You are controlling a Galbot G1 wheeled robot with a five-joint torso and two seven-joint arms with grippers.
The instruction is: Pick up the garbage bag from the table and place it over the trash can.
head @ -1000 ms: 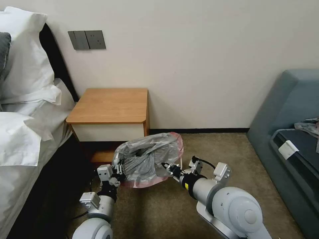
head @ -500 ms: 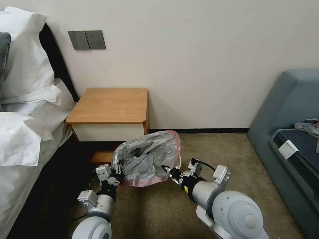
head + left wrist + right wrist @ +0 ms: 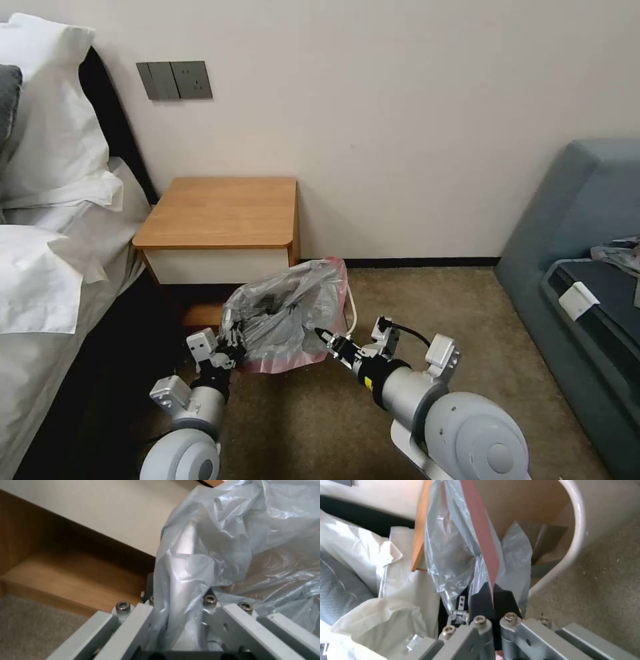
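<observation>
Head view: garbage bag (image 3: 287, 310) held spread betw. left claw (image 3: 227, 341) and right claw (image 3: 325, 337), over trash can (image 3: 349, 308), beside worktop (image 3: 223, 211). L wrist: claw clamped on bag film. R wrist: claw clamped on pink rim. Risk: thin film slips/tears if pulled unevenly; rim misses can edge.

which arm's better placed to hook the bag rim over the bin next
Probably the right. Its claw pinches the garbage bag by the pinkish rim, beside the trash can rim. The left claw grips the bag by the table shelf.
</observation>
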